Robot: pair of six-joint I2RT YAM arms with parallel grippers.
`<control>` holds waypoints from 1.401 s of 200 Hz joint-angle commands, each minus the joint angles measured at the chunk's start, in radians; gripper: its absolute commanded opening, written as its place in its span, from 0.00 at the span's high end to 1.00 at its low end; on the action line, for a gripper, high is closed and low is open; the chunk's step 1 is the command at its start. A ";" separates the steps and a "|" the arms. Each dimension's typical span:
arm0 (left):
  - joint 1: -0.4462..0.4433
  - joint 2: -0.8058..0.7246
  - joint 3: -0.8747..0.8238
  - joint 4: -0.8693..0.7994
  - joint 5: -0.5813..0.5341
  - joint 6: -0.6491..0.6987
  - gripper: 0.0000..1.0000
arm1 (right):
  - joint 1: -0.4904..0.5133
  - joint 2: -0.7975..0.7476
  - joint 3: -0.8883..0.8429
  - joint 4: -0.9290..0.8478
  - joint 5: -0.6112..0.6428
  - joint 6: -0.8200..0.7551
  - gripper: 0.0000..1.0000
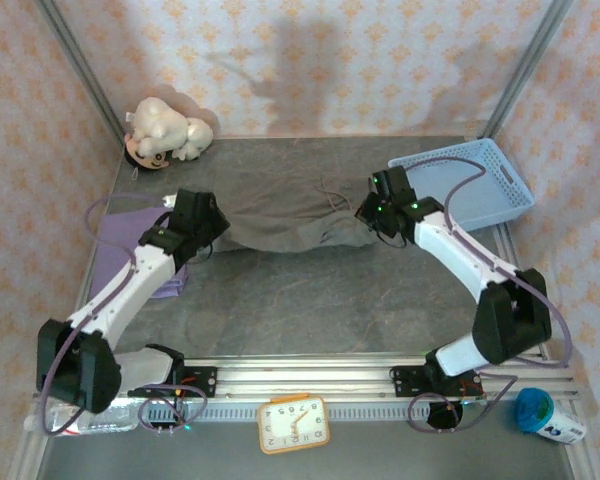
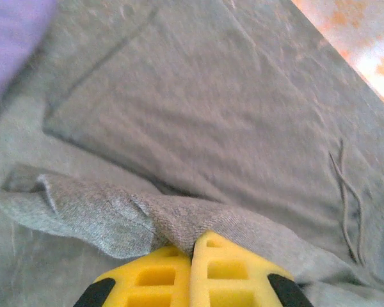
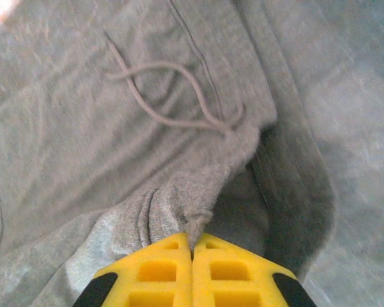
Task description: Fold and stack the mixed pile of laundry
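Grey garment spread mid-worktop, long axis left-right | we see left gripper clamped on its left end, right gripper on its right end | lilac shirt under left arm

Mid-table, dark grey-olive garment spread wide, drawstring loose; lilac-purple shirt at its left end.

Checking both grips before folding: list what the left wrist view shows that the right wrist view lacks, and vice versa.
Left wrist: the left gripper pinching a fold of the grey garment, the lilac garment in a corner. Right wrist: the right gripper pinching an edge beside a dark opening. Both: the same garment, its cord, shut yellow fingers.
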 commanded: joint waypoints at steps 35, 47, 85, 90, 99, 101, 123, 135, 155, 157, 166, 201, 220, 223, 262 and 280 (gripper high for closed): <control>0.117 0.350 0.325 0.061 -0.078 0.111 1.00 | -0.080 0.355 0.373 0.041 0.068 0.017 0.99; 0.136 0.483 0.457 0.022 -0.074 0.132 1.00 | -0.103 0.473 0.501 0.042 0.050 0.011 0.88; 0.177 0.883 0.924 -0.195 0.007 0.174 0.25 | -0.137 0.677 0.775 0.042 0.075 -0.037 0.40; 0.177 0.909 0.966 -0.218 0.021 0.178 0.24 | -0.137 0.680 0.785 0.038 0.073 -0.049 0.37; 0.174 0.924 0.997 -0.227 0.041 0.179 0.20 | -0.137 0.674 0.790 0.026 0.060 -0.071 0.36; 0.172 0.922 0.995 -0.223 0.045 0.178 0.20 | -0.136 0.670 0.787 0.025 0.055 -0.076 0.36; 0.151 0.838 0.868 -0.122 0.058 0.182 0.20 | -0.114 0.595 0.664 0.051 0.048 -0.132 0.37; 0.135 0.786 0.785 -0.080 0.065 0.191 0.20 | -0.094 0.539 0.574 0.076 0.056 -0.158 0.39; 0.098 0.706 0.665 -0.044 0.060 0.214 0.21 | -0.059 0.458 0.458 0.097 0.067 -0.181 0.41; 0.095 0.698 0.659 -0.041 0.058 0.217 0.21 | -0.056 0.451 0.448 0.098 0.067 -0.184 0.42; 0.072 0.666 0.607 -0.030 0.049 0.228 0.21 | -0.036 0.417 0.408 0.107 0.063 -0.198 0.43; 0.029 0.613 0.474 0.046 0.038 0.231 0.25 | 0.038 0.369 0.326 0.121 0.061 -0.211 0.52; 0.028 0.651 0.484 0.048 0.049 0.224 0.30 | 0.046 0.413 0.334 0.138 0.032 -0.192 0.60; 0.028 0.666 0.487 0.048 0.051 0.223 0.30 | 0.046 0.426 0.344 0.132 0.033 -0.188 0.61; 0.037 0.787 0.554 0.014 0.060 0.246 0.33 | 0.021 0.615 0.542 0.053 0.124 -0.192 0.69; 0.048 0.827 0.578 -0.012 0.059 0.259 0.33 | -0.030 0.702 0.638 0.035 0.139 -0.148 0.71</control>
